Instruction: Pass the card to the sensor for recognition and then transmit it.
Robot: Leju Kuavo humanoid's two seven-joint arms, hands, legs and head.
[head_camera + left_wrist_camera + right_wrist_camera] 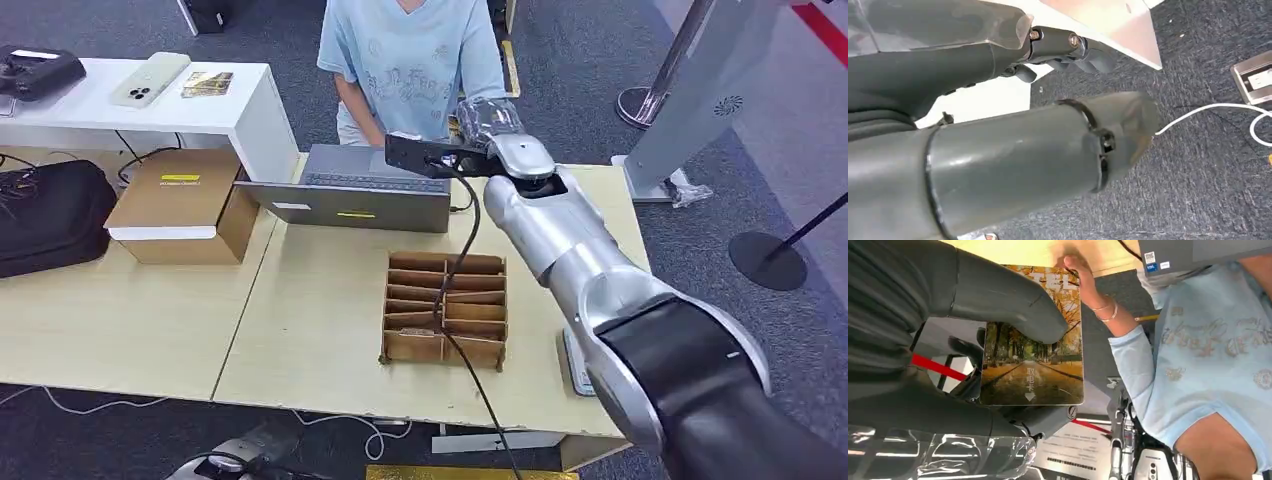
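At the near edge of the counter [300,330], the right arm rises from the lower right and reaches across toward the far side. A partitioned cardboard tray [444,308] stands mid-counter just left of the forearm, with a black cable draped over it. Beyond it a grey laptop [360,190] sits at the far edge, a cardboard box [185,205] to its left.

The right hand [490,125] is extended past the far edge, in front of a person in a light blue shirt [410,55]. In the right wrist view the thumb [1008,300] presses on the face of the card [1033,365], an autumn-avenue print, with darker fingers [968,350] behind it: the card is pinched and held. The person's hand [1083,277] is beyond the card, near the table edge.

Judgement: the handover step is in hand; the sensor pass appears behind it, though no sensor can be positively identified. The next move calls for the thumb to ease off only once the person's grip is secure, otherwise the card may drop beyond the counter.

The left hand [1068,47] hangs over carpet near a white cable; its fingers are spread. In the head view the card itself is hidden by the wrist hardware.
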